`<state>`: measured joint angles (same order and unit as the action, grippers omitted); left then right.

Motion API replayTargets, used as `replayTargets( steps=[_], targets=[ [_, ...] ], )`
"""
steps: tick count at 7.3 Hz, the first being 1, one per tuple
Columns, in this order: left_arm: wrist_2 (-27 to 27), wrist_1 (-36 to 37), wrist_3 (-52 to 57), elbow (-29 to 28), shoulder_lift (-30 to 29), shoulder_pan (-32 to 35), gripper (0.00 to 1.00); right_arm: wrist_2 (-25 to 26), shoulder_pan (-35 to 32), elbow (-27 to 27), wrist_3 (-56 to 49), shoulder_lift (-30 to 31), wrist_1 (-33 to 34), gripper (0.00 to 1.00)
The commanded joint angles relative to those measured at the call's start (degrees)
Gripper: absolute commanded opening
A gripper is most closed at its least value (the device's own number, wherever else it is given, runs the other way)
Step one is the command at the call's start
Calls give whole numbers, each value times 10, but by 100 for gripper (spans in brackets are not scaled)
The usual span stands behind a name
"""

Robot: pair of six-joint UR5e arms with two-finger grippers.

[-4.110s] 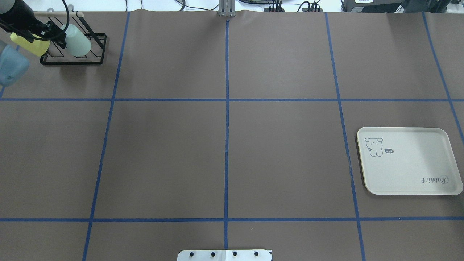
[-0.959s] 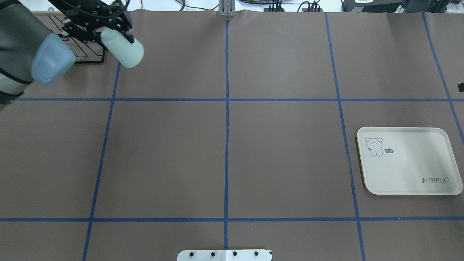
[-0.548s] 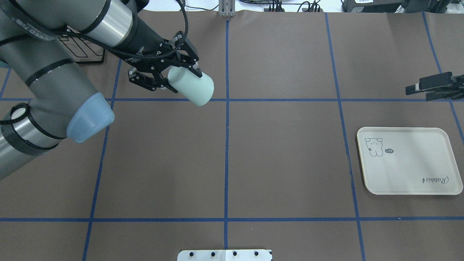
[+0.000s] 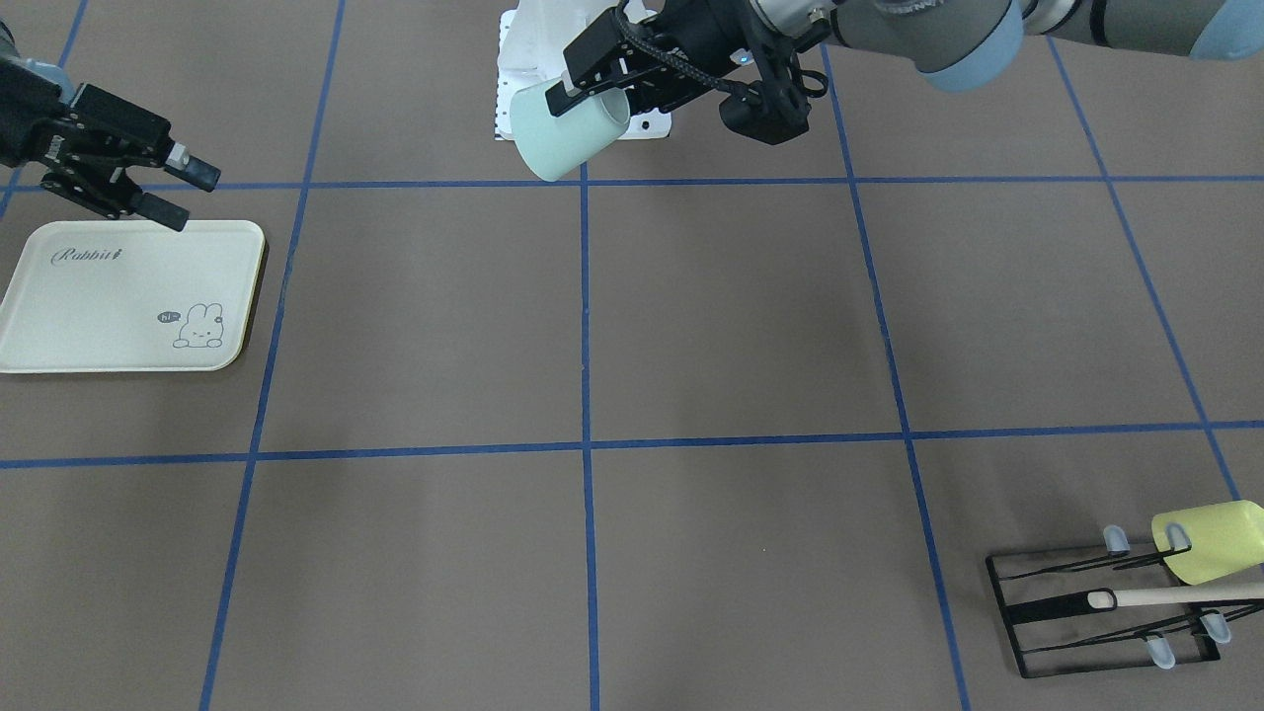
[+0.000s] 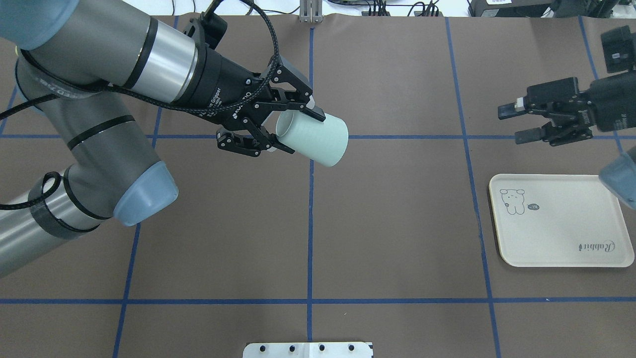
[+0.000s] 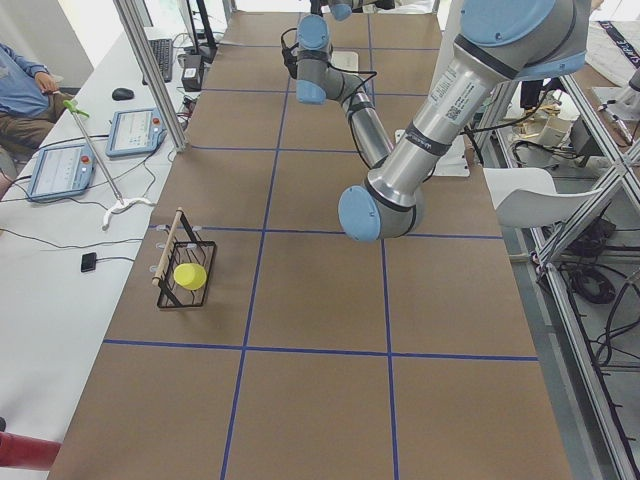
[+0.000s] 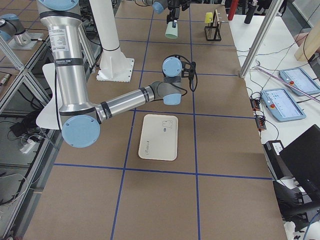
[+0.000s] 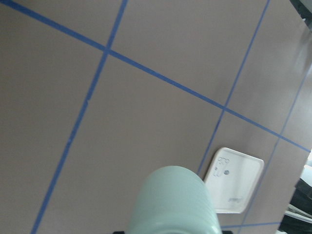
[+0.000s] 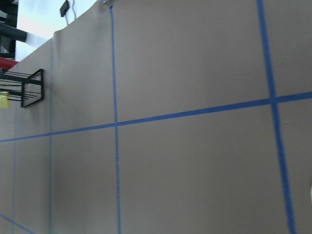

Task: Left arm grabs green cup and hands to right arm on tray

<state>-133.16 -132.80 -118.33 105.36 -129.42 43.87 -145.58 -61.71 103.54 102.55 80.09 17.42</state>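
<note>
My left gripper [image 5: 301, 132] is shut on the pale mint-green cup [image 5: 314, 137] and holds it tilted, almost on its side, above the table near the centre line. The cup also shows in the front view [image 4: 565, 135], the right side view [image 7: 172, 31] and the left wrist view [image 8: 173, 201]. My right gripper [image 5: 515, 123] is open and empty, above the table just beyond the tray's far edge, well apart from the cup; it also shows in the front view [image 4: 186, 195]. The cream Rabbit tray [image 5: 566, 233] lies flat and empty at the right.
A black wire rack [image 4: 1091, 604] stands at the far left corner with a yellow-green cup [image 4: 1210, 541] on it. The white robot base plate [image 5: 308, 349] is at the near edge. Blue tape lines cross the brown table.
My left arm has carried the green cup from the rack rightward to the centre line. My right gripper has come in from the right edge, open.
</note>
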Motion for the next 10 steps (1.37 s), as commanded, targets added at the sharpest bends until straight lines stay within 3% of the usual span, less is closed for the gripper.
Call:
replayTargets(
  steps=[1,2,3,5,7,10],
  targets=[
    [79,-189,-143,-22,7,-12,0,2,41,11,130,-89,-13,99],
    [95,-286,-186,-55,10,-18,0,5,49,24,179,-111,-13,99],
    [95,-314,-202,-59,12,-18,0,26,59,27,206,-120,-33,99],
    [109,-341,-240,-48,10,-18,0,149,121,21,314,-114,-172,99],
    [121,-366,-256,-48,12,-18,0,207,156,20,316,-113,-194,99],
    [135,-414,-294,-44,24,-18,0,249,179,19,317,-111,-214,99]
  ],
)
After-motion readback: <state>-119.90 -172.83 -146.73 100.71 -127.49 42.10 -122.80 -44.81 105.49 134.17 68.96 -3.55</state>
